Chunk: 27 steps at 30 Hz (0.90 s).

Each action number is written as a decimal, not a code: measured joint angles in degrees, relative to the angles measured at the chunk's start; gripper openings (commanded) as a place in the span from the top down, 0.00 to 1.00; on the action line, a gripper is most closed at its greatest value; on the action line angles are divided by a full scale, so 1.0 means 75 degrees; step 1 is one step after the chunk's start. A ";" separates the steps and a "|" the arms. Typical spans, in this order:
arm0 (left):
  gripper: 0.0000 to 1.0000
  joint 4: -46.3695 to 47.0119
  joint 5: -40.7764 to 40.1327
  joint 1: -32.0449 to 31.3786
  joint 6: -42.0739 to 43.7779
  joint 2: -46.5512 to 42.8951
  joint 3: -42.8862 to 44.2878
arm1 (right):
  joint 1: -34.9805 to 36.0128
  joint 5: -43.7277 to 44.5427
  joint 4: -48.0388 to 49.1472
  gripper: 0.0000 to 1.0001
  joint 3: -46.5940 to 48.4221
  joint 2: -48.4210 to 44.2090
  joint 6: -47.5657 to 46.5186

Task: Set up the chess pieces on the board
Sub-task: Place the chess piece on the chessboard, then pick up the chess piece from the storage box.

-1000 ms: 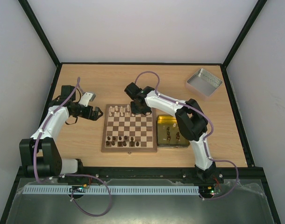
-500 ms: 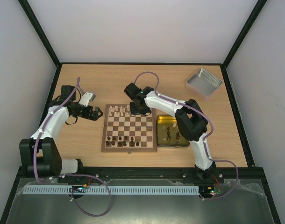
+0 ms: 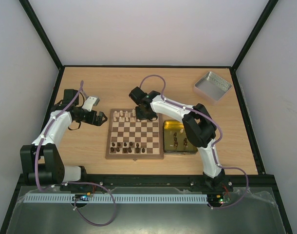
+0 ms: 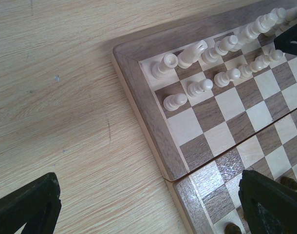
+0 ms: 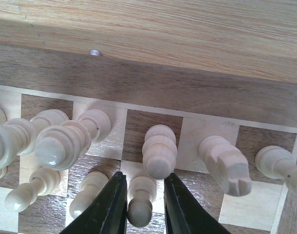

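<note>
**Task items.** The board (image 3: 135,132) is a square of dark and cream checks in a dark wood border. It lies flat at mid-worktop (image 3: 114,87) with its edges parallel to the worktop's. The left wrist view shows a seam across the board's middle. The chess pieces are small turned wooden figures, and all those on the board stand upright. The cream pieces (image 3: 124,116) fill part of the two far rows. The dark pieces (image 3: 129,145) occupy the near rows. More pieces lie in a yellow tin (image 3: 179,127) just beside the board's right edge. A silver lid (image 3: 213,85) sits well apart at the far right.

**Left arm.** The elbow is bent and the forearm reaches towards the board's far left corner. The left pincer (image 4: 148,195) hangs over bare worktop just beside that corner. It is spread wide and holds nothing.

**Right arm.** It is folded over the tin, and the forearm angles back left to the board's far edge. The right pincer (image 5: 144,187) points down over the cream rows, and its gap is narrow. A cream pawn (image 5: 139,202) shows between its fingers (image 5: 107,204), in front of an upright bishop-like piece (image 5: 158,151). I cannot tell whether the fingers grip the pawn.
</note>
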 measured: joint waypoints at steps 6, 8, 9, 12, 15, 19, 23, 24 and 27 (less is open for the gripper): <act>0.01 0.0003 -0.0003 0.0000 -0.0003 0.0000 0.0000 | 0.0000 0.0055 -0.0006 0.78 0.0000 -0.0073 0.0000; 0.01 0.0000 -0.0003 0.0000 0.0000 0.0000 0.0000 | 0.0000 0.0055 -0.0015 0.78 0.0000 -0.0169 0.0000; 0.01 0.0003 -0.0006 0.0000 -0.0003 0.0000 0.0000 | 0.0000 0.0058 -0.0029 0.78 0.0000 -0.0230 0.0000; 0.01 0.0003 -0.0012 0.0000 -0.0003 0.0000 0.0000 | 0.0000 0.0090 -0.0152 0.76 0.0064 -0.0420 0.0000; 0.01 0.0003 -0.0020 0.0000 -0.0003 0.0000 0.0000 | 0.0000 0.0175 -0.0271 0.76 0.0064 -0.0749 0.0003; 0.01 0.0006 -0.0023 0.0000 -0.0003 0.0000 0.0000 | -0.0085 0.0353 -0.0251 0.69 -0.0618 -0.1801 0.0035; 0.01 0.0006 -0.0017 0.0000 0.0000 0.0000 0.0000 | -0.0533 0.0376 -0.0160 0.68 -0.2285 -0.3366 0.0204; 0.01 0.0006 -0.0017 0.0000 0.0000 0.0000 0.0000 | -0.0711 0.0364 -0.0128 0.68 -0.2608 -0.3599 0.0236; 0.01 0.0006 -0.0015 0.0000 0.0000 0.0000 0.0000 | -0.1402 0.0361 -0.0035 0.68 -0.3675 -0.4164 0.0309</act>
